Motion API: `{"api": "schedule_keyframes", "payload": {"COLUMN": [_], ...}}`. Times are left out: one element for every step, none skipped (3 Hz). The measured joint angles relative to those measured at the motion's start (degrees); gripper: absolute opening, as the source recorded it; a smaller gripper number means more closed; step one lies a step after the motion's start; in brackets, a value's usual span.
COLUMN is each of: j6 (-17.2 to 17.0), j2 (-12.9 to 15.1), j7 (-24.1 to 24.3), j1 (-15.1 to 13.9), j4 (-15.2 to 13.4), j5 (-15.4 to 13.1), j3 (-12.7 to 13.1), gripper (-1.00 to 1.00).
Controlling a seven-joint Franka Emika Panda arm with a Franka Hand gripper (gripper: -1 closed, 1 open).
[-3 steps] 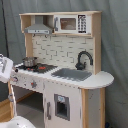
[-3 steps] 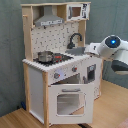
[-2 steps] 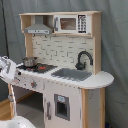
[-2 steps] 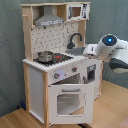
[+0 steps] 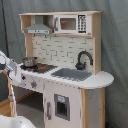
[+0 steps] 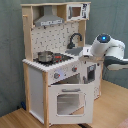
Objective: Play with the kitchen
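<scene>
Big white and light-wood toy kitchen (image 6: 55,90) is standing on the wood floor, rigid, too bulky to lift, so I'm eyeing the knobs (image 6: 56,76) and oven-door handle (image 6: 70,90); can't tell the jaws' state.

White robot arm (image 6: 107,47) bent at elbow, wrist reaching forward

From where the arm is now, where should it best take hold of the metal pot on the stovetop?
Probably by the rim of the metal pot, coming from above. The pot stands upright and open on the stovetop, with free space over it below the hood. Its handles are too small to judge here.
</scene>
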Motion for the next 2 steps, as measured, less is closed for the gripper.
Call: {"api": "schedule_keyframes", "payload": {"j6": [3.7,7.3], "j2": [4.4,9.3], "j7": [-2.0,-3.3], "j1": [-0.8,-1.1], "j4": [-1.6,-2.8], "j5": [1.3,1.4], "j3": [1.0,2.1], "gripper": [1.00,1.00]}}
